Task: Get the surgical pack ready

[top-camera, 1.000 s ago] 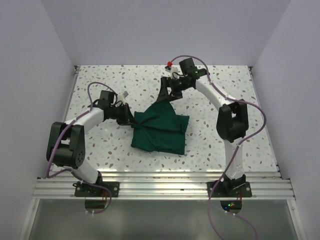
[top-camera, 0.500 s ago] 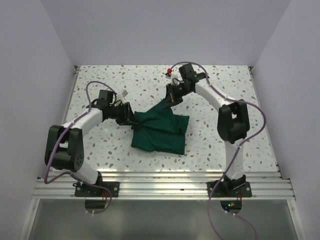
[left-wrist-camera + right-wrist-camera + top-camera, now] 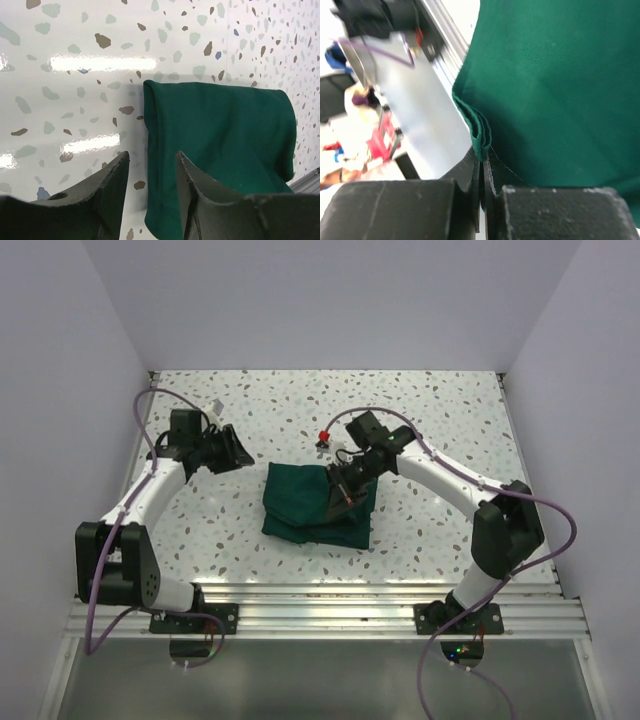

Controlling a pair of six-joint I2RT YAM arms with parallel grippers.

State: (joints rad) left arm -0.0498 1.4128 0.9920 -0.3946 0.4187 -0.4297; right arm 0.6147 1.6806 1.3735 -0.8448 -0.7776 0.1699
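Pack: dark green cloth bundle (image 3: pixel 305 512), folded to a rough rectangle, several layers, matte weave
Edges: left side is a smooth rounded fold (image 3: pixel 220 130); stacked thin layers show at one edge in right wrist view (image 3: pixel 560 75)
Location: mid table (image 3: pixel 450 420), toward front rail, between both arms
R gripper (image 3: pixel 343 496): on bundle's right part, jaws pressed together, pinching the layered cloth edge (image 3: pixel 482 159)
L gripper (image 3: pixel 236 452): left of bundle, well apart, jaws partly spread w/ nothing held (image 3: pixel 150 159), pointing at bundle's left fold
Surface: glossy white, brown-grey speckles, glare patches
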